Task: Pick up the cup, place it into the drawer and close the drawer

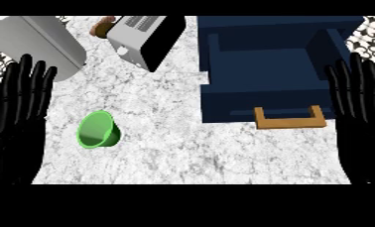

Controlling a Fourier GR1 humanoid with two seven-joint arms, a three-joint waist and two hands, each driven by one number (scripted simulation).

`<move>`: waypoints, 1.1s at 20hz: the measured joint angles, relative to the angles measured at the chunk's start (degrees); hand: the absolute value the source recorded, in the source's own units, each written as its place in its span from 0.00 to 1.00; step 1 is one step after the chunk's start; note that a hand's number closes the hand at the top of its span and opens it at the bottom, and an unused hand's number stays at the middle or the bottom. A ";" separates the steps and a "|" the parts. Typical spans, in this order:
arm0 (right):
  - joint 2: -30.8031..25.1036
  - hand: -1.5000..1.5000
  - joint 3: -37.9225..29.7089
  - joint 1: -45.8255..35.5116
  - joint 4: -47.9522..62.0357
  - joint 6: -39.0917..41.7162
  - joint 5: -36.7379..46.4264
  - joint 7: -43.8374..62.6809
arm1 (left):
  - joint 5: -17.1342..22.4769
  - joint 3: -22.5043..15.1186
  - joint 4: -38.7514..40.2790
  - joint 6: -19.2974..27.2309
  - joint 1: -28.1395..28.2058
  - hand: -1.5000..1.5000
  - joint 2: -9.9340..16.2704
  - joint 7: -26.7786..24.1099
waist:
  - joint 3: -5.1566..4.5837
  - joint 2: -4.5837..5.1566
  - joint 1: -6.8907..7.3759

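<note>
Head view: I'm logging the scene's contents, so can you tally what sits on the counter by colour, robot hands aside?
Green: 1, the cup, standing upright
Navy blue: 1, the drawer unit, its drawer open, with a tan handle
Silver and black: 1, the toaster
Grey: 1, the box-like object at top left
Brown: 1, a small item behind the toaster
Total: 5

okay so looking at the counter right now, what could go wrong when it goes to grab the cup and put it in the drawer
The green cup stands upright, so it may tip over as fingers close on it. It sits nearer the left hand, while the open blue drawer is by the right hand, so carrying it across could knock the toaster. When the drawer is closed by its wooden handle, the cup might tumble inside.
</note>
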 measured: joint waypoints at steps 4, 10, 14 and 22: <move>-0.26 0.00 -0.93 0.15 -0.22 0.57 -0.96 -1.53 | 6.40 0.88 0.30 -7.27 0.07 0.00 3.56 -2.30 | -1.70 1.35 0.65; -3.06 0.00 0.54 -0.02 1.84 4.57 -1.76 0.72 | 24.18 4.02 6.79 -19.61 2.73 0.00 8.58 0.06 | -2.55 2.25 1.30; -4.37 0.00 -0.17 -3.40 5.06 6.21 -3.08 2.71 | 34.01 9.12 15.27 -26.57 1.29 0.00 12.92 1.03 | -2.66 2.36 1.28; -4.99 0.00 -1.77 -7.41 9.21 7.86 -3.96 3.18 | 30.74 12.21 32.69 -33.04 -4.29 0.00 14.88 -2.61 | -2.65 2.31 0.98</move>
